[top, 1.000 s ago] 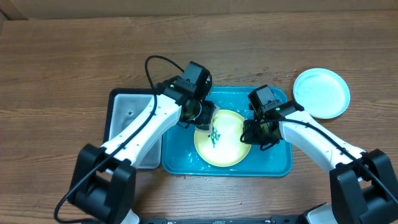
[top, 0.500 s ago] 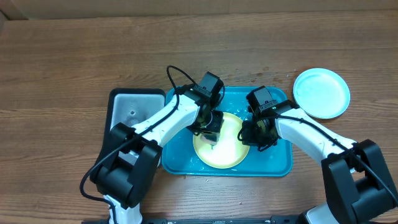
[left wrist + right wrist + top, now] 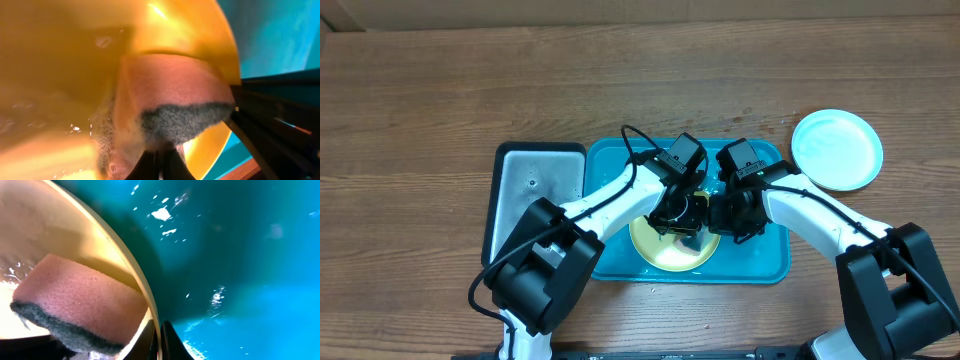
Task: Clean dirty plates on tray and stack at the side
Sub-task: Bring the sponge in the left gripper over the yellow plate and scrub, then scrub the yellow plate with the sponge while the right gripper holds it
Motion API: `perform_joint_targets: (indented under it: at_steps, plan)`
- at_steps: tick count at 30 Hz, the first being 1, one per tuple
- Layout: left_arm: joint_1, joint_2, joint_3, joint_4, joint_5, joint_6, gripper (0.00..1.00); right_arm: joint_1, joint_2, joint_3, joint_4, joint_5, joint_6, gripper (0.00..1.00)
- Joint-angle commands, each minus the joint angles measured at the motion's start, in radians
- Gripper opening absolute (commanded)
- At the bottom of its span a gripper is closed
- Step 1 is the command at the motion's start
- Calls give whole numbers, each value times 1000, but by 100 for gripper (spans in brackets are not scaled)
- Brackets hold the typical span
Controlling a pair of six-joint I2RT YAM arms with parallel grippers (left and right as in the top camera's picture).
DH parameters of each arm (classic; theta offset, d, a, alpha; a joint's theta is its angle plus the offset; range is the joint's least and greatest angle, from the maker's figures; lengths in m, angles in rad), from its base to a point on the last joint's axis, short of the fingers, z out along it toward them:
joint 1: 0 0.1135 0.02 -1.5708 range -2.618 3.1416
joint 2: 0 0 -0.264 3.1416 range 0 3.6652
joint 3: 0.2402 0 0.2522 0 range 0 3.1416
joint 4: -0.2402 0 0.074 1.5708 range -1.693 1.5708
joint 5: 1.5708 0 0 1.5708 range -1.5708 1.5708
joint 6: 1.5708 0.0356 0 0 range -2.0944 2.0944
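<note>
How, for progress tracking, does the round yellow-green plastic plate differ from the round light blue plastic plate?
The yellow-green plate lies in the turquoise plastic tray; the light blue plate sits on the wooden table. The yellow-green plate has a pink sponge on it; the light blue plate is bare. Both are round.

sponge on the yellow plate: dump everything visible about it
The sponge is a rectangular block of salmon-pink foam with a dark grey-green scouring layer along one side, the side nearest the left gripper, which is shut on it. It looks wet, with small bubbles beside it. It rests against the inner surface of the yellow-green plate, close to the rim; the plate lies in the turquoise tray.
</note>
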Motion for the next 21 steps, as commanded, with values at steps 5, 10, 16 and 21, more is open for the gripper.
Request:
perform_joint_targets:
  at_steps: [5,10,16,21]
  plan:
    - [139,33,5,-125,-301,-80,4,6,2,17,12,-28,9,4]
    - [188,33,5,-157,-465,-100,4,6,2,17,12,-28,9,4]
    - [181,33,10,-131,-364,-88,4,6,2,17,8,-27,9,4]
    - [165,33,10,-36,-16,-60,4,6,2,17,9,-27,9,4]
